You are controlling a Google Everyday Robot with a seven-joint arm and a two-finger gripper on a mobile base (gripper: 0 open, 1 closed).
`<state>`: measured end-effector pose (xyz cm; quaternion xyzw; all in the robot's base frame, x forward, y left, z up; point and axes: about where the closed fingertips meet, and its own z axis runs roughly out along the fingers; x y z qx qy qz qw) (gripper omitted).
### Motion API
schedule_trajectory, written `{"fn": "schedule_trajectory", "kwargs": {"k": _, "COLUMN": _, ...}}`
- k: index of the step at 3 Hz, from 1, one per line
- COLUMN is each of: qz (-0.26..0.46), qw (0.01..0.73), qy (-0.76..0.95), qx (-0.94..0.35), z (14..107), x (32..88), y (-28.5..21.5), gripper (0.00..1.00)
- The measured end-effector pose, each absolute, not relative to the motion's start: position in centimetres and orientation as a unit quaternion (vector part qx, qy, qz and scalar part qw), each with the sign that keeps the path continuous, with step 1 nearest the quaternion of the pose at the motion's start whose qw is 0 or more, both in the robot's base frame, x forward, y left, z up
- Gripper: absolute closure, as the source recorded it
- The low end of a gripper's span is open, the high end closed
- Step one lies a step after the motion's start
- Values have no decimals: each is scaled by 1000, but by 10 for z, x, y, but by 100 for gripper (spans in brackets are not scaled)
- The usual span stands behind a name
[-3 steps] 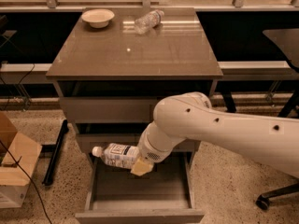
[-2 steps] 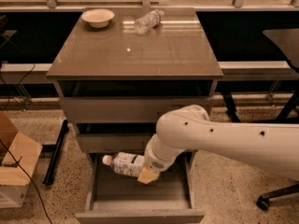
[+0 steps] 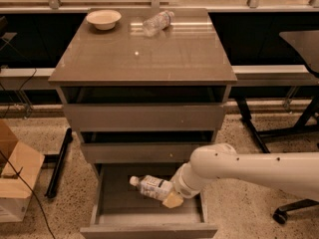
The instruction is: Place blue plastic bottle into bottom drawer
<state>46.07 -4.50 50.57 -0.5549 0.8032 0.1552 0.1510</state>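
The blue plastic bottle (image 3: 152,186) lies on its side inside the open bottom drawer (image 3: 119,215), white cap pointing left. My gripper (image 3: 171,196) is down in the drawer at the bottle's right end, shut on the bottle's base; one tan finger pad (image 3: 173,200) shows below it. The white arm reaches in from the right. The two shallower drawers above are closed.
On the cabinet top (image 3: 144,54) stand a cream bowl (image 3: 103,19) at the back left and a smaller clear bottle (image 3: 157,23) lying at the back middle. A cardboard box (image 3: 15,178) sits on the floor at left. A chair base (image 3: 284,213) is at lower right.
The arm has lowered the bottle from above the drawer opening down into the bottom drawer and shifted it to the right.
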Motion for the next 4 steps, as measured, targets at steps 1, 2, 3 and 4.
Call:
{"fn": "schedule_trajectory", "kwargs": {"k": 1, "qz": 183, "qw": 129, "qy": 804, "qx": -551, "z": 472, "x": 444, "y": -40, "gripper": 100}}
{"fn": "schedule_trajectory", "kwargs": {"k": 2, "qz": 175, "qw": 116, "qy": 814, "qx": -542, "z": 461, "x": 448, "y": -39, "gripper": 100}}
{"fn": "schedule_trajectory", "kwargs": {"k": 3, "qz": 168, "qw": 115, "qy": 825, "qx": -527, "z": 427, "x": 471, "y": -30, "gripper": 100}}
{"fn": "schedule_trajectory", "kwargs": {"k": 4, "qz": 174, "qw": 103, "qy": 835, "qx": -511, "z": 373, "x": 494, "y": -24, "gripper": 100}}
